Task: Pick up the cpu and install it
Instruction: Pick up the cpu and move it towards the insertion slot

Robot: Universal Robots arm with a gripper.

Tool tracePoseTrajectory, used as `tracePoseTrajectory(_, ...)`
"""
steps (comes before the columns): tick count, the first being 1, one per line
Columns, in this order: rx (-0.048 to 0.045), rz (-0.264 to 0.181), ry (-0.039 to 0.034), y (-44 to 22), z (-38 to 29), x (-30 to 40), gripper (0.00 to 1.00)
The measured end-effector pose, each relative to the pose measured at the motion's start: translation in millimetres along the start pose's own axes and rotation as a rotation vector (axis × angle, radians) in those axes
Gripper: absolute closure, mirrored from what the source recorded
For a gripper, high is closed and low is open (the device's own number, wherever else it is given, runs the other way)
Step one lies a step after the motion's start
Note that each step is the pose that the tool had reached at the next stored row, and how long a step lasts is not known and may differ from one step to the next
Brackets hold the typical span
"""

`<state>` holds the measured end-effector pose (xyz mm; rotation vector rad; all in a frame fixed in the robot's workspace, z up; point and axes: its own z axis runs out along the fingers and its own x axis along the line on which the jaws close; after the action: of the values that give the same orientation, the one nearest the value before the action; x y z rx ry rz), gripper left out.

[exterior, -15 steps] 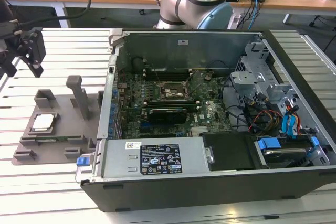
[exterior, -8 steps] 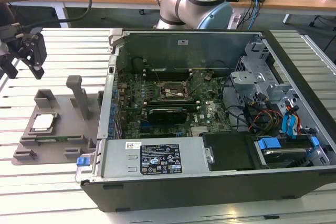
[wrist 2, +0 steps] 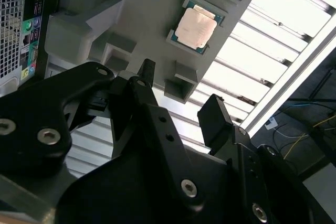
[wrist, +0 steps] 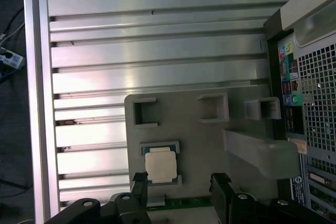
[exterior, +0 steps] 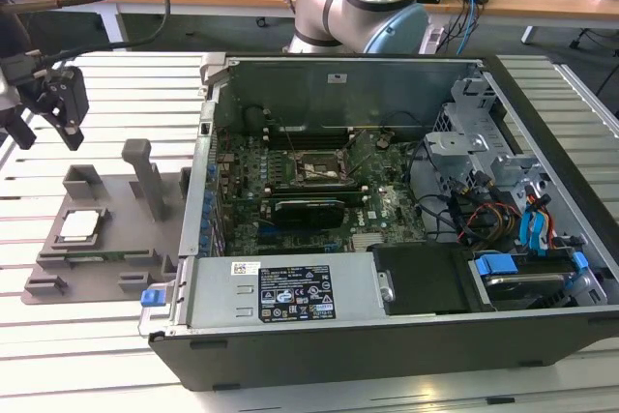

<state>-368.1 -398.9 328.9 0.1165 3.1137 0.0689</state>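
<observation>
**Item 1. Black two-finger gripper (exterior: 44,134).** Hangs at the exterior view's upper left, over the slatted table and clear of it. The fingers stand apart with nothing between them, as both wrist views confirm (wrist 2: 181,95) (wrist: 178,182). It touches nothing.

**Item 2. The cpu (exterior: 82,224).** A small flat square chip with a shiny silver-grey metal top and a thin tan-green rim. It lies flat in a shallow seat of the tray, face up, in the exterior view's left-centre. The pick has not yet been made.

- Bearing from item 1: below the gripper and a little toward the exterior view's right, well apart in height.
- In the first wrist view the chip (wrist: 160,165) sits just ahead of the fingertips, nearer one finger than the other, so by my judgement it is not centred in the gap.
- In the second wrist view it lies further off (wrist 2: 197,26).
- Being square, it has no long axis. Its edges run parallel to the tray's edges.

**Item 3. Grey plastic tray with upright posts (exterior: 106,273).** Rests on the table, just beside the case wall.

**Item 4. Open dark computer case (exterior: 406,331).** Holds a green motherboard with a dark rectangular socket frame (exterior: 314,169), well apart from the chip.

**Item 5. Table of silver aluminium slats (wrist: 157,40).** Bears items 3 and 4.
</observation>
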Motion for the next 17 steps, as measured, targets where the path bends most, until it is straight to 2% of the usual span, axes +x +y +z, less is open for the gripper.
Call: tracePoseTrajectory(17, 0.0001, 0.000, 0.0000, -0.6, 14.5, 0.4, 0.40)
